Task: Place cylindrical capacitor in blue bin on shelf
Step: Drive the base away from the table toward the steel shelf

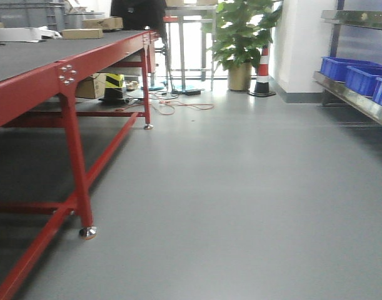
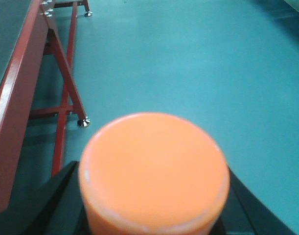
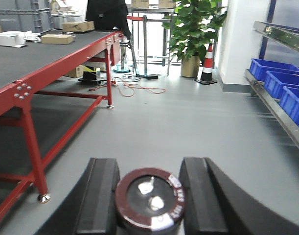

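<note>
In the right wrist view my right gripper [image 3: 149, 171] is shut on the cylindrical capacitor [image 3: 150, 196], seen end-on: a dark red rim with white print and two metal terminals. My left gripper [image 2: 151, 198] is shut on a blurred orange round-topped cylinder [image 2: 154, 166]; no print shows on it. The stainless-steel shelf [image 1: 353, 100] runs along the right wall and holds several blue bins [image 1: 361, 76]. The shelf [image 3: 279, 117] and the bins [image 3: 276, 73] also show in the right wrist view, ahead and to the right. Neither gripper shows in the front view.
A red-framed workbench [image 1: 72, 72] with a dark top fills the left side; its foot [image 1: 87, 232] stands near me. Cardboard boxes [image 1: 102, 24] lie on it. Cables [image 1: 178, 106], a potted plant [image 1: 241, 37] and a traffic cone [image 1: 263, 72] stand ahead on grey floor.
</note>
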`<action>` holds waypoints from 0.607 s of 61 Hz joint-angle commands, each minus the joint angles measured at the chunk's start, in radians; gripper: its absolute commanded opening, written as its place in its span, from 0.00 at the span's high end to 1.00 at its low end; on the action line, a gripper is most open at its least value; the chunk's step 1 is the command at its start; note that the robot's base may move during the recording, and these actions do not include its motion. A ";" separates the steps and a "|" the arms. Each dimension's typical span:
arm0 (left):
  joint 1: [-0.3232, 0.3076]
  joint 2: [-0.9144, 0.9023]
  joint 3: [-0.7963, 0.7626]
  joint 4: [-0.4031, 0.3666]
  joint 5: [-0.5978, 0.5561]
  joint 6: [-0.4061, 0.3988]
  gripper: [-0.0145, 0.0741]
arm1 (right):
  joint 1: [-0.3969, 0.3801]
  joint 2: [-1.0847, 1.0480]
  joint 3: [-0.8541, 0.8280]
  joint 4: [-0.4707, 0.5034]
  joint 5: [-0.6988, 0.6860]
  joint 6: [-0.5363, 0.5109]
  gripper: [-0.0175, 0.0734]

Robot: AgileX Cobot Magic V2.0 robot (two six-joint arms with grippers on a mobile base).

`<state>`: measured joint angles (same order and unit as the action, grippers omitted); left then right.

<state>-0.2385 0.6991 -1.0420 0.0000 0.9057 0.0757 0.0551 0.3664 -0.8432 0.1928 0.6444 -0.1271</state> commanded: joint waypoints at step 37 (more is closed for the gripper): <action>-0.007 -0.005 -0.007 -0.009 -0.014 -0.001 0.96 | 0.004 -0.004 -0.007 -0.003 -0.023 -0.001 0.99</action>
<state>-0.2385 0.6991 -1.0420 0.0000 0.9057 0.0757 0.0551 0.3664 -0.8432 0.1928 0.6444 -0.1271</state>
